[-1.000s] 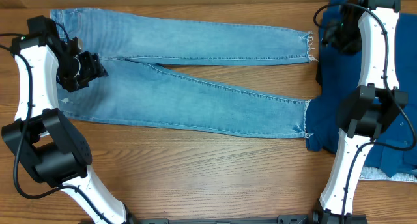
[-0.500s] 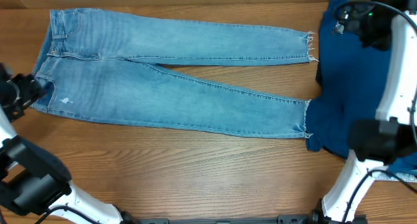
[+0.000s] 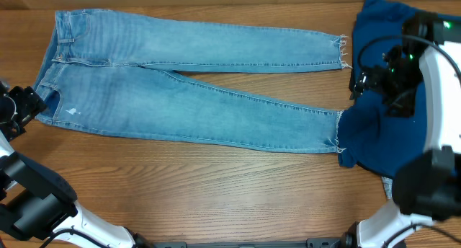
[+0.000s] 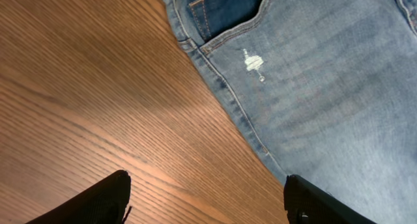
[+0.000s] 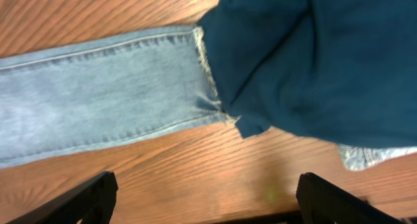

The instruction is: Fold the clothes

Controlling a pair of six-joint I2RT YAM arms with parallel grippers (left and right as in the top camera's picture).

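Note:
The clothes, a pair of light blue jeans (image 3: 144, 96), lie flat on the wooden table (image 3: 216, 190), waist to the left and both legs running right to frayed hems. My left gripper (image 3: 20, 109) hangs open at the table's left edge, just off the waist. In the left wrist view it (image 4: 207, 182) is empty over bare wood beside the jeans (image 4: 326, 87) and their whitish worn spot (image 4: 254, 61). My right gripper (image 3: 369, 81) is open and empty near the hems. Its wrist view shows the gripper (image 5: 207, 180) over wood below the lower leg's hem (image 5: 98, 100).
A large dark blue garment (image 3: 382, 125) lies at the right, its edge touching the lower leg's hem. It fills the upper right of the right wrist view (image 5: 326, 61), with a small pale grey cloth (image 5: 365, 155) peeking from under it.
My left arm swung off the jeans' waist to the table's left edge. My right arm came forward from the far right corner to above the dark garment. Both grippers opened wider. The jeans stayed put.

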